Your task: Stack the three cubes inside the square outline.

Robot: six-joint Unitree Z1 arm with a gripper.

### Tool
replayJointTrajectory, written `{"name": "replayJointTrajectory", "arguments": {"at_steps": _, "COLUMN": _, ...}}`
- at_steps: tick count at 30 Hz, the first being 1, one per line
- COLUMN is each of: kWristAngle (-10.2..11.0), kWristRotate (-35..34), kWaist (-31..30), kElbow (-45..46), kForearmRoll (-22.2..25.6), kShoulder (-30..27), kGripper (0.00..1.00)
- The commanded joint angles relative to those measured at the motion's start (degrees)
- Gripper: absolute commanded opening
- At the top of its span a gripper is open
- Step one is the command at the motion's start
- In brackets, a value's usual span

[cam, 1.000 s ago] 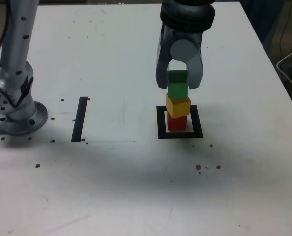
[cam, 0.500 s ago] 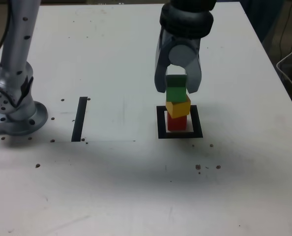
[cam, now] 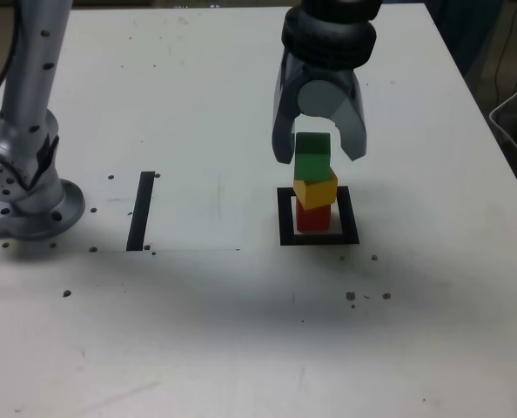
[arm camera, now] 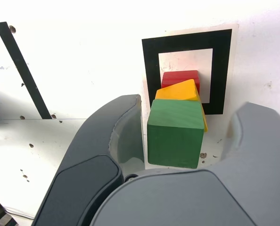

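1. The tool (cam: 318, 158) hangs straight over the stack with its jaws spread; the green cube (cam: 312, 164) sits between them with a clear gap only on the right side in the exterior view, and in the wrist view one finger (arm camera: 126, 136) lies close beside the cube and I cannot tell whether it touches, so the tool is open and grips nothing.
2. The relation the coming move turns on, as I judge it: the green cube lies directly below the tool's palm, between the jaws, so a clean exit is straight up; any sideways drift would brush the top cube.
3. The stack stands inside the square outline (cam: 285, 218) on the white bench (cam: 241, 331): the red cube (cam: 313, 217) at the bottom on the white centre, the yellow cube (cam: 316, 189) on it, the green cube on top.
4. The yellow cube sits twisted against the other two, with a corner overhanging in the wrist view (arm camera: 178, 92); the stack looks upright but not square, so it could topple if nudged.
5. Count: three cubes, one each of red, yellow and green; one square outline; one straight black tape strip (cam: 142, 209), well apart toward the exterior view's left; one arm, its base (cam: 28, 205) near the exterior view's left edge.
6. Judged from how things lie, the stacking looks done; only withdrawal remains.
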Motion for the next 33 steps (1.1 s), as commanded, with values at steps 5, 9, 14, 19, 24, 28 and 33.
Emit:
{"name": "replayJointTrajectory", "arguments": {"at_steps": 5, "kWristAngle": 0.17, "kWristRotate": 0.13, "kWaist": 0.09, "kElbow": 0.02, "kForearmRoll": 0.21, "kShoulder": -3.03, "kGripper": 0.99}}
{"name": "replayJointTrajectory", "arguments": {"at_steps": 9, "kWristAngle": 0.11, "kWristRotate": 0.36, "kWaist": 0.09, "kElbow": 0.08, "kForearmRoll": 0.17, "kShoulder": -3.9, "kGripper": 0.99}}
{"name": "replayJointTrajectory", "arguments": {"at_steps": 14, "kWristAngle": -0.16, "kWristRotate": 0.75, "kWaist": 0.1, "kElbow": 0.75, "kForearmRoll": 0.22, "kShoulder": -4.42, "kGripper": 0.99}}
{"name": "replayJointTrajectory", "arguments": {"at_steps": 19, "kWristAngle": -1.2, "kWristRotate": 1.12, "kWaist": 0.15, "kElbow": 2.94, "kForearmRoll": 0.23, "kShoulder": -6.5, "kGripper": 0.99}}
{"name": "replayJointTrajectory", "arguments": {"at_steps": 24, "kWristAngle": -2.9, "kWristRotate": 2.2, "kWaist": 1.12, "kElbow": 7.99, "kForearmRoll": 0.06, "kShoulder": -10.87, "kGripper": 0.99}}
{"name": "replayJointTrajectory", "arguments": {"at_steps": 28, "kWristAngle": -3.29, "kWristRotate": 3.74, "kWaist": 3.28, "kElbow": 14.9, "kForearmRoll": -0.53, "kShoulder": -15.97, "kGripper": 0.99}}
{"name": "replayJointTrajectory", "arguments": {"at_steps": 33, "kWristAngle": -1.98, "kWristRotate": 5.73, "kWaist": 5.32, "kElbow": 25.22, "kForearmRoll": -1.62, "kShoulder": -21.26, "kGripper": 0.99}}
